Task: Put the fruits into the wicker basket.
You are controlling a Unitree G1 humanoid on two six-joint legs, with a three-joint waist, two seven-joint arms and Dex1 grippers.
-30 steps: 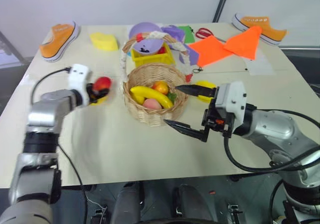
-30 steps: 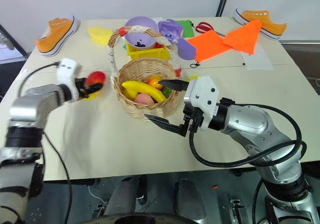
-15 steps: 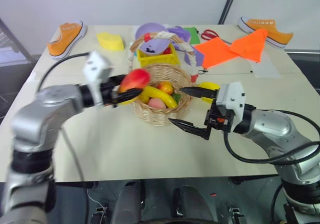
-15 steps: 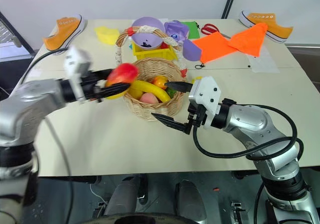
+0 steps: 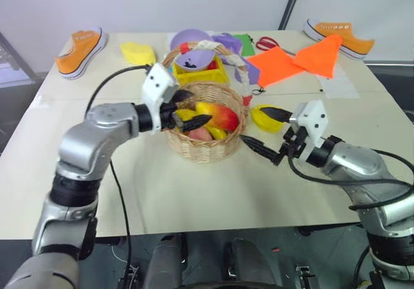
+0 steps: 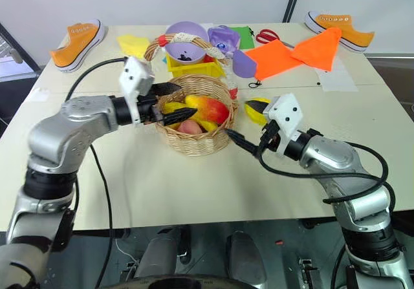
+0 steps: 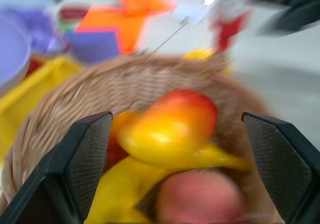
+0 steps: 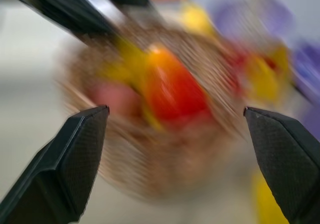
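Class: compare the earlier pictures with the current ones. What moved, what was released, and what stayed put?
The left gripper carried the mango rightward to the wicker basket and let it go; its fingers now stand open. The right gripper, still open, drew nearer the yellow fruit. The basket stayed put.

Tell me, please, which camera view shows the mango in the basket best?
The left eye view: the mango lies sharp on the other fruits in the wicker basket. The right eye view shows it much the same. The left wrist view shows it close but blurred; the right wrist view smears it.
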